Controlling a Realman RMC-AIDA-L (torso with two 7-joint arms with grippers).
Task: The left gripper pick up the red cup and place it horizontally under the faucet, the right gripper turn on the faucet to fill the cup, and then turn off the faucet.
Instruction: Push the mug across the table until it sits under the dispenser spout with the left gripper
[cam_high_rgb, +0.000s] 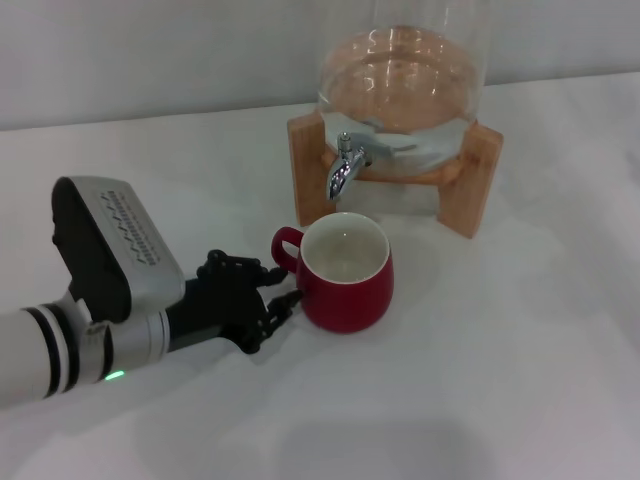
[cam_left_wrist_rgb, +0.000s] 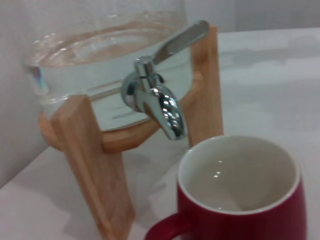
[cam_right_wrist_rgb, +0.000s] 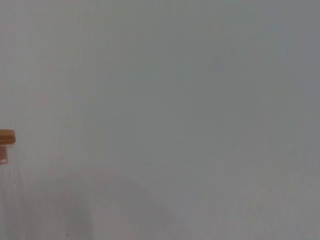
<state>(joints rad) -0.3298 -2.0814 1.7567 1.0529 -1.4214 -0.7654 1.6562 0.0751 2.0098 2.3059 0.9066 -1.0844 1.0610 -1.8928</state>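
Observation:
The red cup (cam_high_rgb: 345, 285) stands upright on the white table, mouth up and dry inside, its small handle turned toward my left arm. It sits just in front of and slightly below the chrome faucet (cam_high_rgb: 345, 165), whose spout points down. My left gripper (cam_high_rgb: 288, 285) lies low on the table beside the cup, open, with its black fingertips (cam_high_rgb: 294, 297) at the cup's wall under the handle. The left wrist view shows the faucet (cam_left_wrist_rgb: 160, 105) close above the red cup's (cam_left_wrist_rgb: 235, 180) white inside. The right gripper is out of view.
The glass jar (cam_high_rgb: 400, 80) holds water and rests on a wooden stand (cam_high_rgb: 470, 180) near the back wall. White tabletop stretches to the right and front of the cup. In the right wrist view only a pale surface and a wooden corner (cam_right_wrist_rgb: 7, 137) show.

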